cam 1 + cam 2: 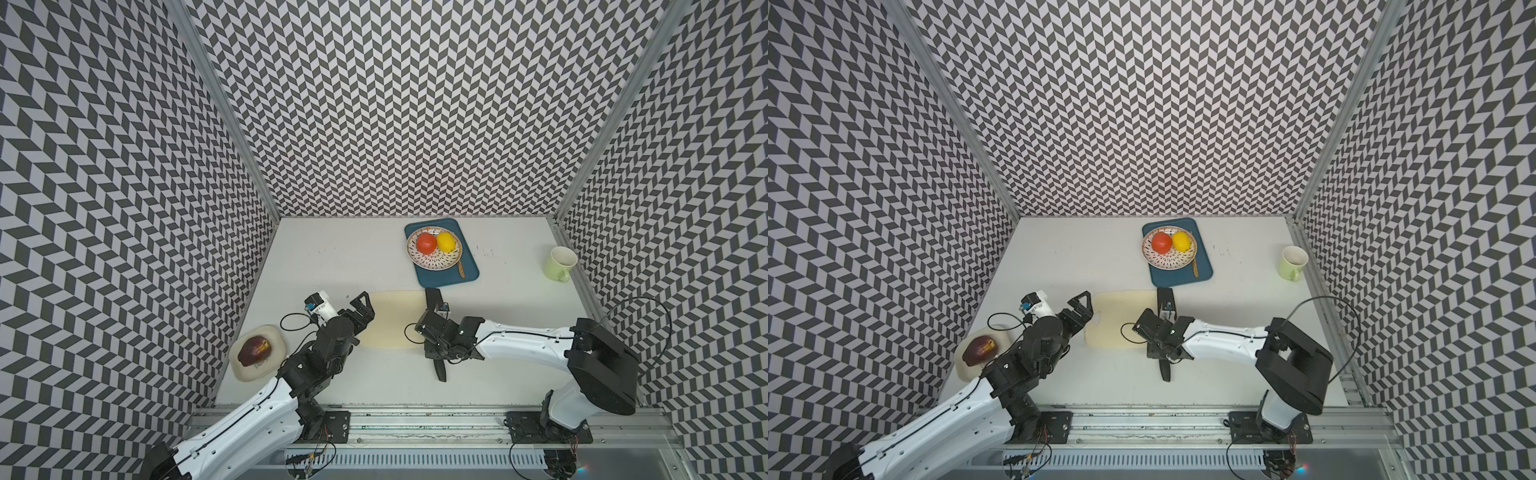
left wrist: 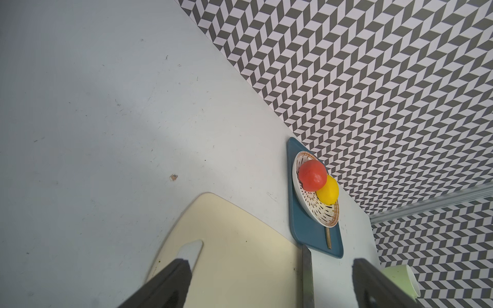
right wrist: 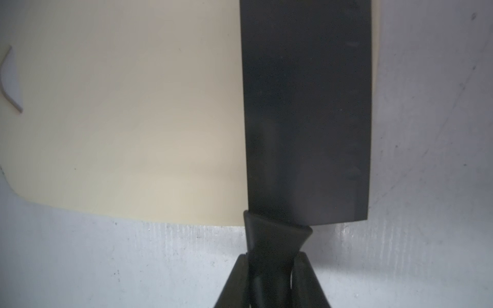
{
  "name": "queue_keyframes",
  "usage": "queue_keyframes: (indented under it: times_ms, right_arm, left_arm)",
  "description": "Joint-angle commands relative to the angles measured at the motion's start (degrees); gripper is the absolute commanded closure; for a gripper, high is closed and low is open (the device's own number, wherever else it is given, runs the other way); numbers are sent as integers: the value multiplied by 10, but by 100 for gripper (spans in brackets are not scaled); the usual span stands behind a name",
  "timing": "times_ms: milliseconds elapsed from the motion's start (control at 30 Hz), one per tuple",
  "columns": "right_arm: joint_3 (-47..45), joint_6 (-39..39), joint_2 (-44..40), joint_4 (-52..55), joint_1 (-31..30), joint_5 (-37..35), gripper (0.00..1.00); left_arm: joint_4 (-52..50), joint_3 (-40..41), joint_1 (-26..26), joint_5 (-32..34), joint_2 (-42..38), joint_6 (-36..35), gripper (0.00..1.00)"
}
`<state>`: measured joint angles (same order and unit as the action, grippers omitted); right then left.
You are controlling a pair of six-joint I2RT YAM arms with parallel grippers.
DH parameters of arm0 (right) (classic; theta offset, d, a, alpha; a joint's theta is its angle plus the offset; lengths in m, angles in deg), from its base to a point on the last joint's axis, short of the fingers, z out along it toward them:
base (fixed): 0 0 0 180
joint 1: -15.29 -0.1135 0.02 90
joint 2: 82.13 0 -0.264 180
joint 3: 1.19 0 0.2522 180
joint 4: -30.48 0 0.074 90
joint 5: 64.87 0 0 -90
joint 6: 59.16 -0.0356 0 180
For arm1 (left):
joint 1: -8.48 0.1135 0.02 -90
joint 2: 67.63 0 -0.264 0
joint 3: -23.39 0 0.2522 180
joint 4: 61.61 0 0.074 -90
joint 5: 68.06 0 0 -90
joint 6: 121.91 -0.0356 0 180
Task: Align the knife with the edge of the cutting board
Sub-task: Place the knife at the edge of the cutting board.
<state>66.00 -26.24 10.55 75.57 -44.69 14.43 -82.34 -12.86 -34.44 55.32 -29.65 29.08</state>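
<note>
My right gripper [image 3: 272, 260] clamped on knife [image 3: 306, 106] handle; blade along cutting board [image 3: 133, 120] edge on right-arm side. My left gripper [image 2: 269, 266] spread wide, empty, near board's hole end.

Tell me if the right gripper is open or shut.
Shut on the knife: in the right wrist view, the right gripper's fingers clamp its handle from both sides.
</note>
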Motion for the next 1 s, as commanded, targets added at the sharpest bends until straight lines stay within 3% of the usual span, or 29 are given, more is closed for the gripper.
queue_keyframes:
  times_ms: [0,967]
  right_arm:
    - [4,-30,-7,-21,-7,-26,82]
    - [37,-60,54,-5,-39,-26,78]
  left_arm:
    - [-6,2,-4,7,4,-2,0]
    - [0,-3,-5,1,18,-15,0]
